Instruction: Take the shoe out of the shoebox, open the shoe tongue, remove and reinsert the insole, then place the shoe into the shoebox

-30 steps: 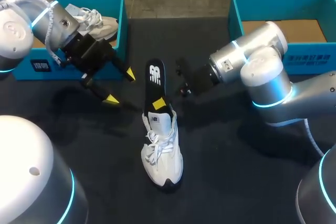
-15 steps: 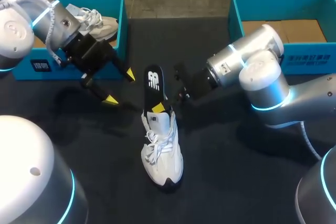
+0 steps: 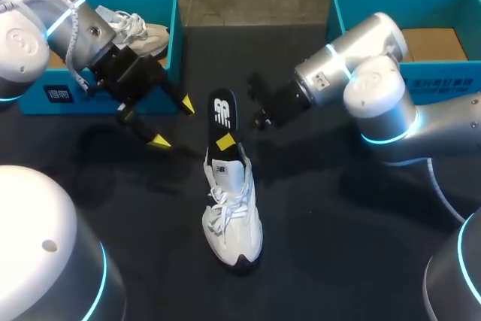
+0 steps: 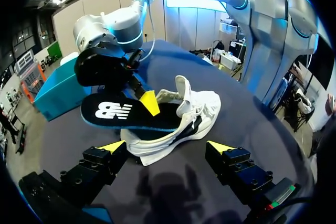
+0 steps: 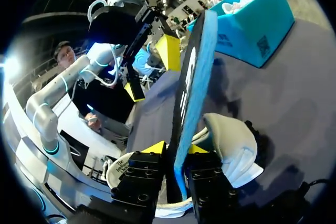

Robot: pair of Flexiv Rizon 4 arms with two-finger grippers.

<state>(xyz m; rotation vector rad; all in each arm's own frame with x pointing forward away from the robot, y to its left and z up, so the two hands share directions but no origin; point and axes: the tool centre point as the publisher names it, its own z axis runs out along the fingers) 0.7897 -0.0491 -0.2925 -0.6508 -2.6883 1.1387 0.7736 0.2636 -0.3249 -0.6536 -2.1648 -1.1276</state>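
A white shoe (image 3: 233,212) lies on the black table, toe toward me. The black insole (image 3: 222,114), blue at the edge, sticks out past its heel with the front end inside the shoe. My right gripper (image 5: 176,149) straddles the insole (image 5: 191,77), fingers slightly apart with a thin gap, so it is nearly closed. One of its yellow fingertips (image 3: 225,141) rests over the insole just behind the heel. My left gripper (image 3: 172,124) hangs wide open to the left of the insole, holding nothing. In the left wrist view the shoe (image 4: 197,111) and insole (image 4: 126,114) lie just ahead of the left gripper (image 4: 167,146).
A teal shoebox (image 3: 174,43) at the back left holds a second white shoe (image 3: 139,31), close behind my left arm. Another teal shoebox (image 3: 338,16) at the back right shows brown cardboard inside. Bare black table lies to both sides of the shoe.
My right gripper has drawn back a little along the insole, away from the shoe, and its fingers have loosened from a tight pinch. The left arm has not moved.
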